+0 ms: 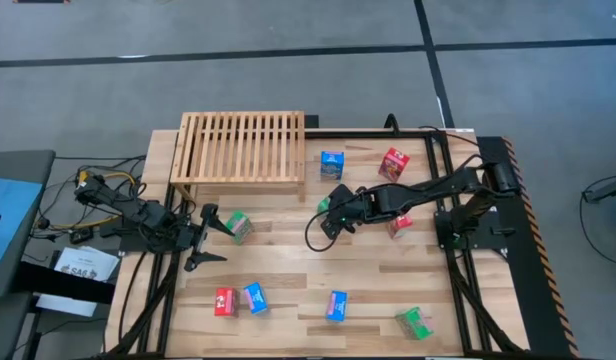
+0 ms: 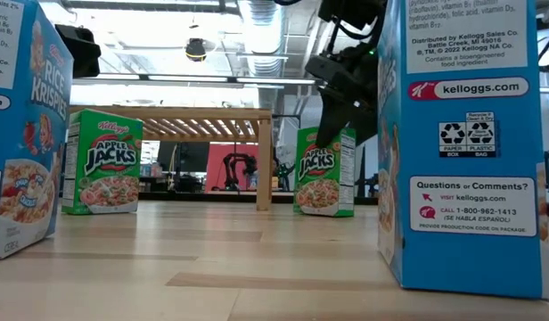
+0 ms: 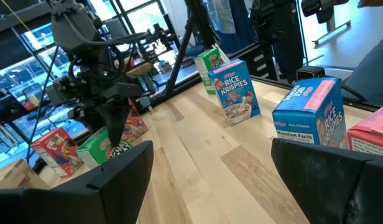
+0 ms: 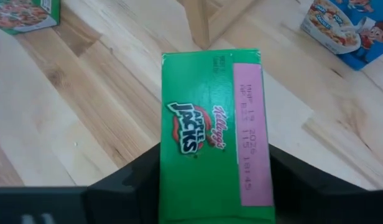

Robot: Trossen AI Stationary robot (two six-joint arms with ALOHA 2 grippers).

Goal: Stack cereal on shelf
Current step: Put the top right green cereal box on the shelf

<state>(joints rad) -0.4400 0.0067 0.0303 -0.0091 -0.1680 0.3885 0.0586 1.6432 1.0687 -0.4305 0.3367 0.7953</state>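
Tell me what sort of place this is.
Probably a robotics lab or workshop: a plank table with two robot arms, loose cables beside it, bare ceiling ducts and strip lights overhead, and more equipment on stands behind the wooden rack.

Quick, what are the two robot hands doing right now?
Left gripper: open, holding nothing.
Right gripper: closing on a green Apple Jacks box.

light: bright, even, from ceiling strip lamps | shadows: soft | blur: none on near boxes at 3 and 9 o'clock, low view
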